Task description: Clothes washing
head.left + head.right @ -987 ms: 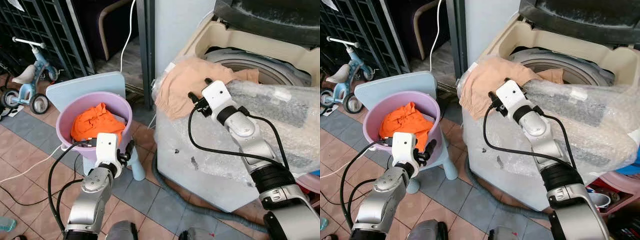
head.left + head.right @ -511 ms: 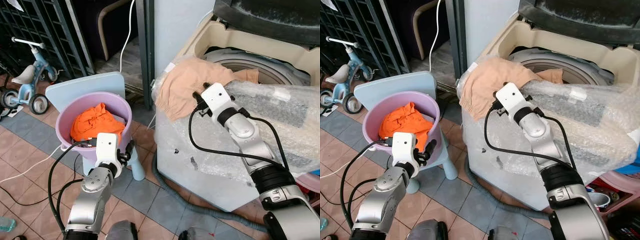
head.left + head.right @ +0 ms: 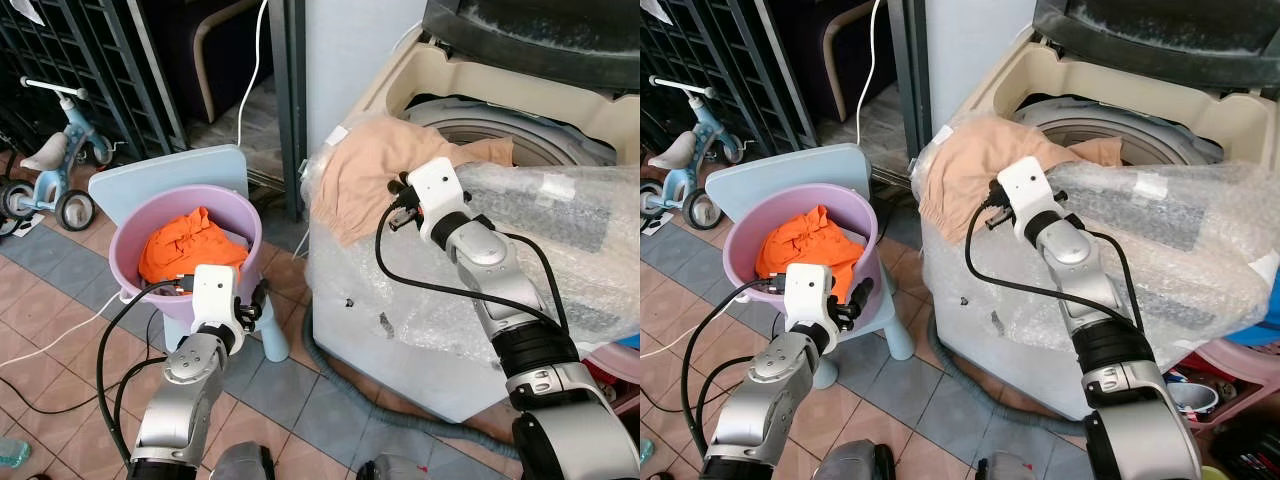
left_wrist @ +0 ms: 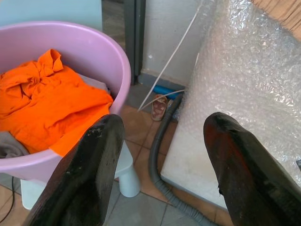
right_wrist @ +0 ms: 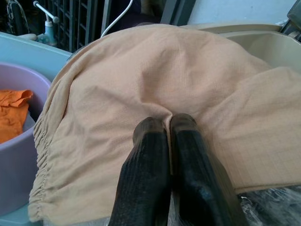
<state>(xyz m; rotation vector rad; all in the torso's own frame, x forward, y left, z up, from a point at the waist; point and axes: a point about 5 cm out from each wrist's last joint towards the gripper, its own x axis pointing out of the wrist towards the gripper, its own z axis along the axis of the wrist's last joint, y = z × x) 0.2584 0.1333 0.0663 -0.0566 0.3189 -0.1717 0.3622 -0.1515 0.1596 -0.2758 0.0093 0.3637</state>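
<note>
Pinching a fold of the peach garment (image 5: 141,89), the right gripper (image 5: 164,129) has its two black fingers pressed together with the cloth caught between the tips. That garment is draped over the front left corner of the washing machine (image 3: 420,330), one part hanging down the outside and another part trailing over the rim toward the open drum (image 3: 530,135). The machine's body is wrapped in bubble wrap (image 3: 560,260), and its dark lid (image 3: 530,35) stands raised at the back. A grey drain hose (image 4: 160,174) curls along the tiled floor (image 3: 60,330) at the machine's base.

To the robot's left, a lilac basin (image 3: 130,240) sits on a pale blue child's chair (image 3: 165,175), holding an orange garment (image 3: 185,250) bunched up inside, with a bit of grey cloth under it. The left gripper (image 4: 162,155) hovers low just beside the basin's near edge, between it and the machine, its fingers (image 4: 89,179) spread wide and holding nothing.

A white cable (image 3: 255,60) hangs down beside a dark post behind the basin. Farther left, a small blue tricycle (image 3: 55,160) stands against a black metal grille (image 3: 70,50)
</note>
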